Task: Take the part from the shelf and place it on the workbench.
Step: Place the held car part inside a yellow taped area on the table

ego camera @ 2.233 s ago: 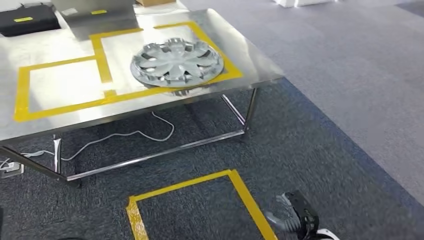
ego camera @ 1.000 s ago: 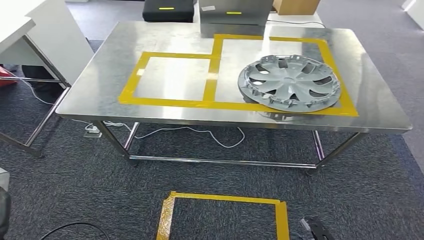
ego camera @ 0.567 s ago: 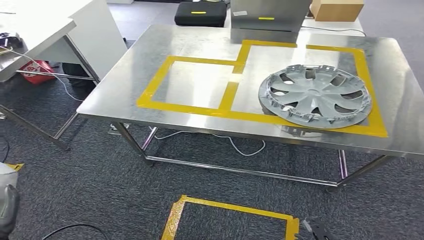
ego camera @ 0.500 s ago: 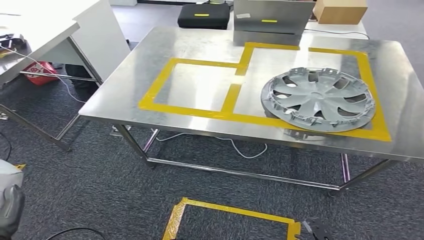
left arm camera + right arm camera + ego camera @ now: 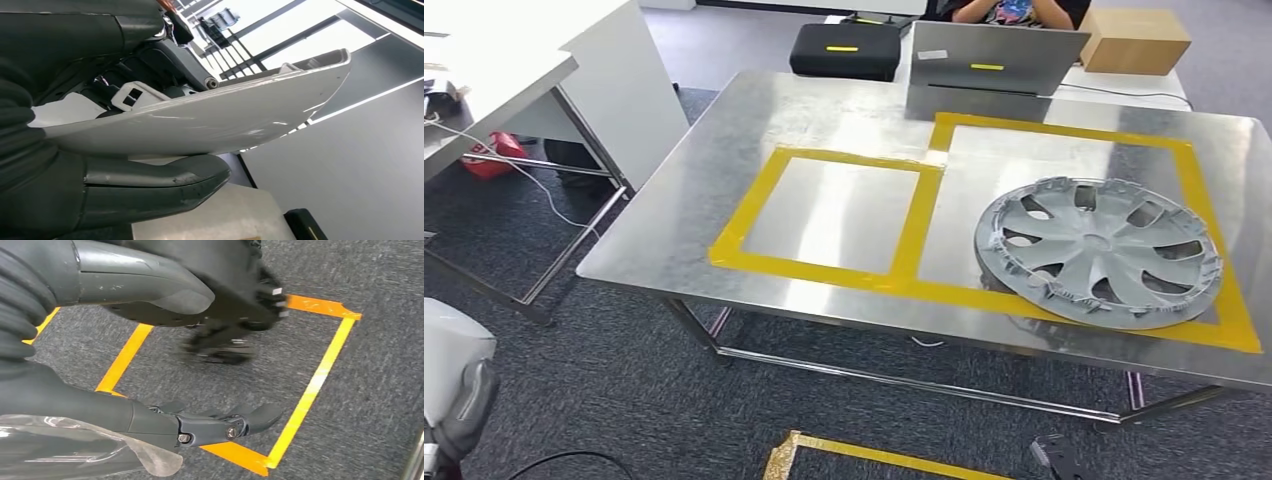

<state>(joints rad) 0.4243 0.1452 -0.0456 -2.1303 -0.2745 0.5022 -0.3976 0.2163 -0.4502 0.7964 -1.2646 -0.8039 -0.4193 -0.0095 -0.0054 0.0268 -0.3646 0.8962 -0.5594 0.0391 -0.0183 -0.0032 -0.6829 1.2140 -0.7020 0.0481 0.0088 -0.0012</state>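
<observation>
The steel workbench [image 5: 724, 130] stood ahead on grey carpet [image 5: 604, 380], marked with two adjoining yellow tape rectangles [image 5: 919, 215]. A silver hubcap [image 5: 1099, 250] lay flat inside the right rectangle, its near rim touching the tape. At the bench's far edge sat an open grey laptop, with a black case [image 5: 844, 50] and a cardboard box [image 5: 1139, 40] beyond.

The white part [image 5: 210, 120] was well apart from the bench, low at the robot's left side [image 5: 449, 350]. The left hand [image 5: 75, 165] gripped it, thumb [image 5: 165, 185] pressed along one face and the darker fingers across the other, so most of the curved panel jutted out past the hand.

The right hand [image 5: 50, 385] hung over a yellow tape square [image 5: 310, 385] on the carpet, thumb and fingers spread apart with nothing between them
</observation>
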